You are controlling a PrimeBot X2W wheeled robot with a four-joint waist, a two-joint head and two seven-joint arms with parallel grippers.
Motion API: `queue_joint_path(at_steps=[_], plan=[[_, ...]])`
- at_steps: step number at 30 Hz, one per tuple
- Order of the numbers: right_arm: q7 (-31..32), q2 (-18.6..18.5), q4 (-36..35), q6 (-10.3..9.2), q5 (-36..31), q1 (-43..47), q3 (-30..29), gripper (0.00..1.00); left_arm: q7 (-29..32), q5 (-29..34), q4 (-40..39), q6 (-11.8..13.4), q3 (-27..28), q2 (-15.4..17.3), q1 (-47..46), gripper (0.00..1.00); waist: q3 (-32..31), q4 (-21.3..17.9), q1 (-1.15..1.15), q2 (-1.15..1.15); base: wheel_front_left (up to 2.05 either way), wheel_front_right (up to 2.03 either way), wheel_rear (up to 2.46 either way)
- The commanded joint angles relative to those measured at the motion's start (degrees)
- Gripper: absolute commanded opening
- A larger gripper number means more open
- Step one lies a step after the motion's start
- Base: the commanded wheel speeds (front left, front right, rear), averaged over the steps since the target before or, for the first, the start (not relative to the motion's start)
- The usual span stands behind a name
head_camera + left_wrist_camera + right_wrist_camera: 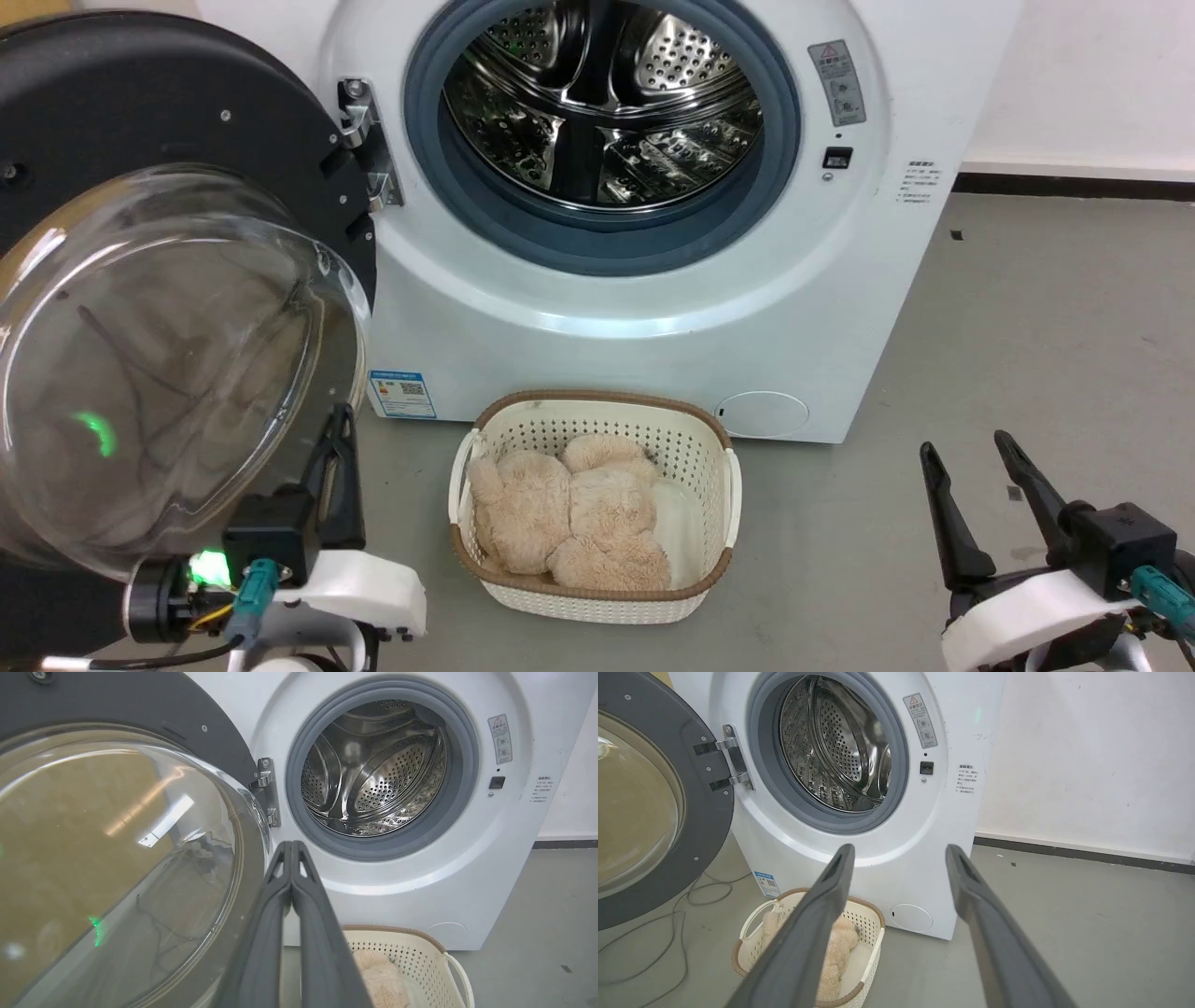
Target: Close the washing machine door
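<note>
The washing machine (653, 308) stands ahead, white, its steel drum (597, 103) open to view inside a grey rubber seal. The washing machine door (168, 355) hangs swung wide open on its left hinge (369, 140), black rim and bulging glass bowl facing me. My left gripper (338, 420) is shut with nothing in it, fingers pressed together just right of the glass bowl's lower edge; the left wrist view shows the left gripper (292, 844) beside the door (117, 858). My right gripper (966, 453) is open, low at the right, well clear of the machine (859, 812).
A cream plastic basket (714, 439) holding a beige plush toy (569, 513) sits on the grey floor directly before the machine. Cables (691, 896) trail on the floor under the door. A white wall (1087, 756) runs to the right, with open floor before it.
</note>
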Motion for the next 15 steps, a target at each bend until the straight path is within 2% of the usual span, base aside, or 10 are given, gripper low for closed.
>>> queue_joint_path(at_steps=[1,6,15], plan=[[-0.72,0.09,0.16,0.01,0.53,-0.49,-0.43,1.00,-0.76,-0.31,-0.98,0.68,0.27,0.37,-1.34,0.00,0.27,0.51,0.00,0.00,0.00,0.00,0.00],[-1.32,0.10,0.45,0.02,0.72,-0.56,-1.01,1.00,-1.36,-1.21,-3.21,0.91,1.40,0.81,-2.48,0.00,0.70,1.67,0.00,0.00,0.00,0.00,0.00],[-2.40,0.12,1.03,0.02,0.90,-0.54,-2.06,1.00,-2.44,-3.12,-7.23,-0.27,4.80,2.19,-6.17,0.00,1.48,4.29,0.00,0.00,0.00,0.00,0.00]])
